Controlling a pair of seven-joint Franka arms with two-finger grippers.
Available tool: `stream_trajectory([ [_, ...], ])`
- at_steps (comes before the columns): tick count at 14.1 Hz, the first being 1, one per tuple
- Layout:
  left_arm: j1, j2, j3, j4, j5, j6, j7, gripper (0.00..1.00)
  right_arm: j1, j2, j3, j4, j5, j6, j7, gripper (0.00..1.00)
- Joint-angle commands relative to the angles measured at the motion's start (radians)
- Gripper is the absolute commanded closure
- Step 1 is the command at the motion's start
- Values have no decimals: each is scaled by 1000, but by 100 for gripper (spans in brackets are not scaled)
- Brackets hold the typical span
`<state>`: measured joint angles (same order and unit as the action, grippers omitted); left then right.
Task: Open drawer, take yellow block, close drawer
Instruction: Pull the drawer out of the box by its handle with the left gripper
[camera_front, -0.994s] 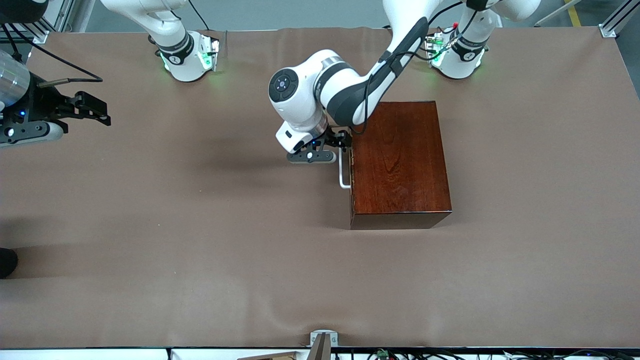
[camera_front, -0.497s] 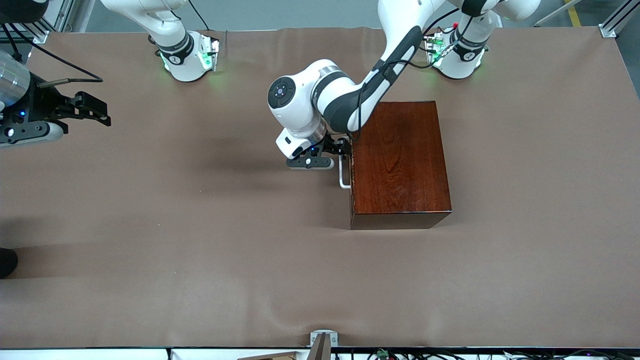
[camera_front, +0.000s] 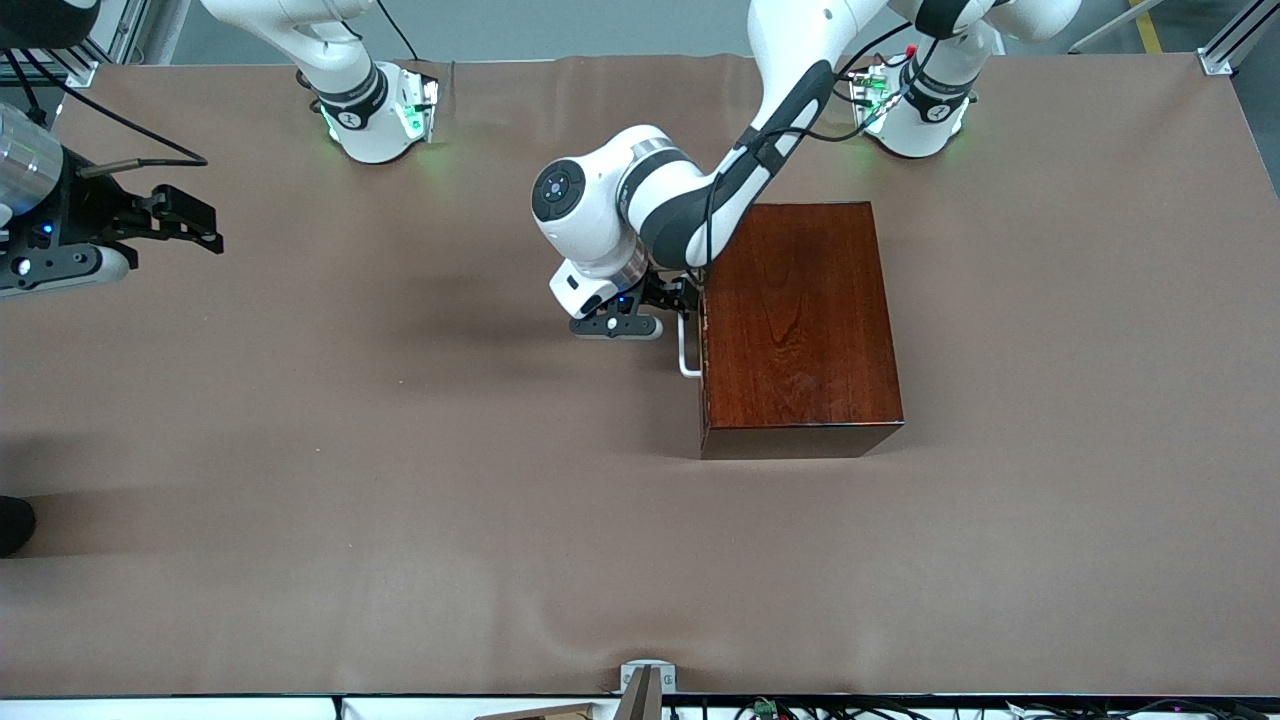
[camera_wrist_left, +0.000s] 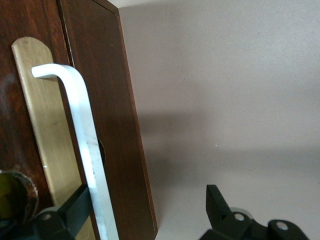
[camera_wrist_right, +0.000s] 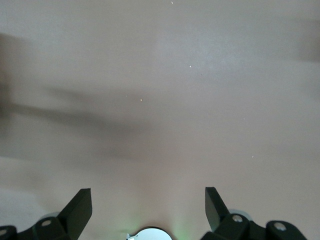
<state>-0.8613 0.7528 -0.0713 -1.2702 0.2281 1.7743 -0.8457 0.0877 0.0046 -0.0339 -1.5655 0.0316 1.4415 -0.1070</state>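
Left end effector spread wide around the white handle of the shut drawer, right end effector waits, fingers apart, over tabletop.

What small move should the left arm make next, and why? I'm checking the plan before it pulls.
Probably shut the left tool on the white handle. Its fingers stand open with the bar between them, one finger beside the bar, and the drawer sits closed in the wooden box. The right tool waits, open, at its end of the table.
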Motion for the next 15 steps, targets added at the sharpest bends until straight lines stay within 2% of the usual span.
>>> stream_trajectory([
  [1, -9, 19, 10, 28, 25, 17, -7, 0, -9, 5, 3, 13, 11, 0, -6, 0],
  [15, -25, 42, 7, 28, 19, 223, -144, 0, -9, 9, 2, 36, -4, -1, 3, 0],
])
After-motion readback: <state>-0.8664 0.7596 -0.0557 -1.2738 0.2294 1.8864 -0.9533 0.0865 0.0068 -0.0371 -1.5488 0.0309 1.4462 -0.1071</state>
